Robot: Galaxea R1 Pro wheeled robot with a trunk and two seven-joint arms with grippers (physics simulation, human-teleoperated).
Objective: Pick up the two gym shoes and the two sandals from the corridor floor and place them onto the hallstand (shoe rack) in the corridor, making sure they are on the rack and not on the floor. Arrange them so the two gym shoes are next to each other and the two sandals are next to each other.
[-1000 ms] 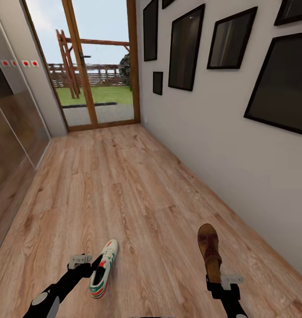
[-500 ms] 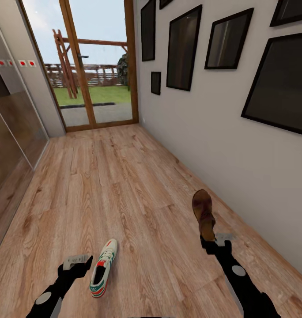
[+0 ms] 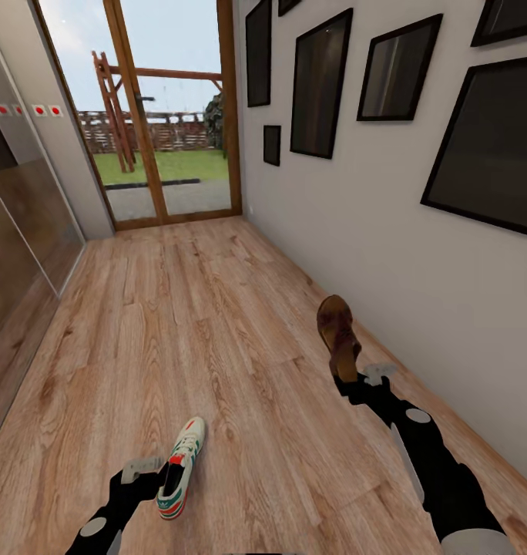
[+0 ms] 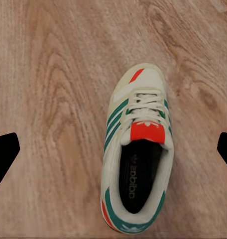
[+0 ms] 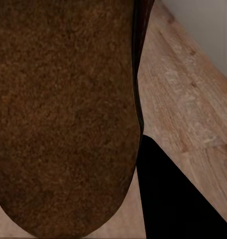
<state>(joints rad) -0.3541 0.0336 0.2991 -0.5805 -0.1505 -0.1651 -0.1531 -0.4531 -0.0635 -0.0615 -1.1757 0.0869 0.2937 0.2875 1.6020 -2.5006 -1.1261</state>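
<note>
**Sandal carried forward, sneaker left on the planks**

Since the earlier frames the right arm had reached further ahead along the wall, taking the sandal (image 3: 337,335) with it, while the left arm had stayed near the lower edge of the head view.

At the left, glossy wardrobe panels (image 3: 17,247) ran along the corridor, cut off by the frame. The left claw (image 3: 152,479) hovered beside the heel of the gym shoe (image 3: 179,469), its jaws spread wide; in the left wrist view the sneaker (image 4: 137,160) lay between the dark fingertips (image 4: 4,154), untouched, flat on the corridor floor (image 3: 217,324). Straight ahead stood a glazed wooden door (image 3: 175,116).

At the right, the right claw (image 3: 356,379) gripped the sandal by its heel, lifted clear of the floor, near the picture-hung wall (image 3: 387,231). The brown sole (image 5: 63,114) blocked most of the right wrist view, hiding one of the jaws.
</note>
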